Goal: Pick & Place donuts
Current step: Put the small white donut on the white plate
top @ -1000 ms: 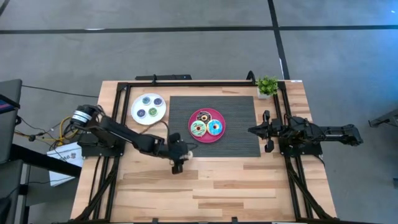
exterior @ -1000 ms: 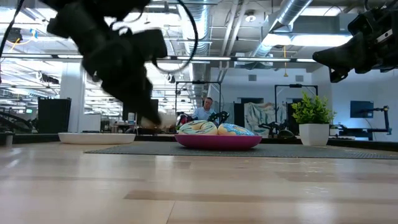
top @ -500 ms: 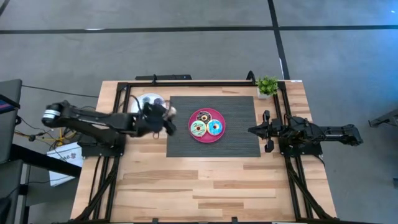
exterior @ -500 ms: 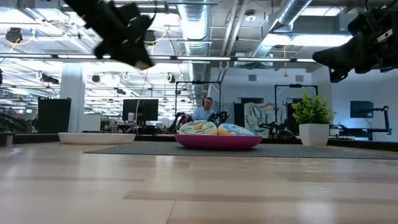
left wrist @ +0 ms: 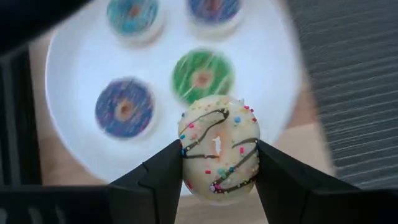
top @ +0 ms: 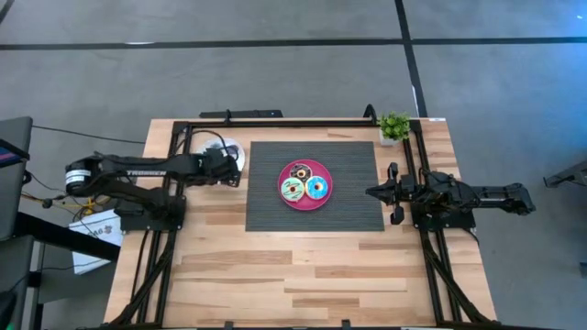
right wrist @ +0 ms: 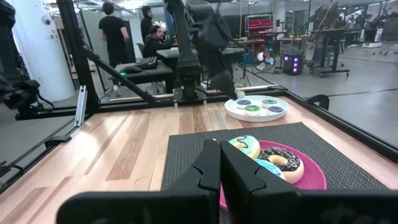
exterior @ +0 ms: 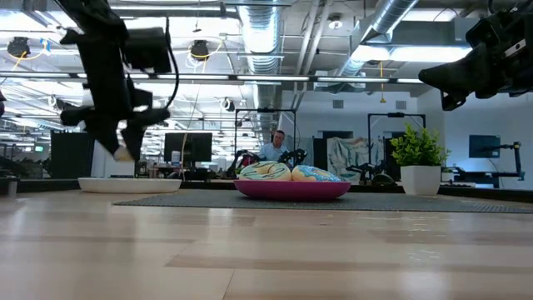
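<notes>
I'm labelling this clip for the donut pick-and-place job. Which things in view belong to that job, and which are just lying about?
Belonging to the job:
- cream donut, held by the left gripper over the white plate
- four small donuts on that plate
- three larger donuts on the pink plate

Just lying about:
- potted plant
- dark mat
- right gripper, waiting shut

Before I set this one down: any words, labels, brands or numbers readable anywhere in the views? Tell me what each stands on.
"TROSSEN": white lettering along the left arm in the high view; small, so this is a likely reading.
Printed paper beside the table's left edge: dark marks, too small to read.
Screens in the room behind, low view: too blurred to read.
Nothing else legible.
</notes>
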Available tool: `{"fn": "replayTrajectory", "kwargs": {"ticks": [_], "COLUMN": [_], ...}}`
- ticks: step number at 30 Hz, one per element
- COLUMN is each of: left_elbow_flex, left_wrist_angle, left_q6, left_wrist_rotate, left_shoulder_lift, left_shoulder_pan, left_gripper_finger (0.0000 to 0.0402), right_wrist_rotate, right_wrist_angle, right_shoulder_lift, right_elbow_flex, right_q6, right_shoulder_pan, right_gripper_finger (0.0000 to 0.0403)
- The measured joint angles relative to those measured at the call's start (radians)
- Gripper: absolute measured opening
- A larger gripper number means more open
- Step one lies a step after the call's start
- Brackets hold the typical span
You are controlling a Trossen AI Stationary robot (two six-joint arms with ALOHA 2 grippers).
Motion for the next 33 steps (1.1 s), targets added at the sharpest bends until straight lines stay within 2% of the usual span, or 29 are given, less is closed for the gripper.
{"fn": "replayTrajectory", "kwargs": {"ticks": [4,10,23,27,33], "left_elbow_flex": [-0.013,-0.014,-0.013,-0.013,-0.013], "left_wrist_angle": [0.003,0.034,0.058,0.093,0.120], "left_q6": [-0.036,-0.010,0.145,0.222,0.271], "left_wrist_rotate": [0.010,-0.017,0.068,0.081,0.106], "left_shoulder_lift": [0.045,0.069,0.069,0.076,0.157], "left_shoulder_pan": [0.045,0.146,0.502,0.560,0.599], "left_gripper_finger": [0.0171,0.0171,0.0171,0.0171,0.0171], "right_wrist_rotate": [0.000,0.000,0.000,0.000,0.000], "right_wrist_angle": [0.000,0.000,0.000,0.000,0.000], "right_shoulder_lift": [0.000,0.000,0.000,0.000,0.000], "right_elbow_flex": [0.000,0.000,0.000,0.000,0.000], "right_q6": [0.000,0.000,0.000,0.000,0.000], "right_shoulder_pan": [0.000,0.000,0.000,0.000,0.000], "right_gripper_finger": [0.0000,0.0000,0.0000,0.0000,0.0000]}}
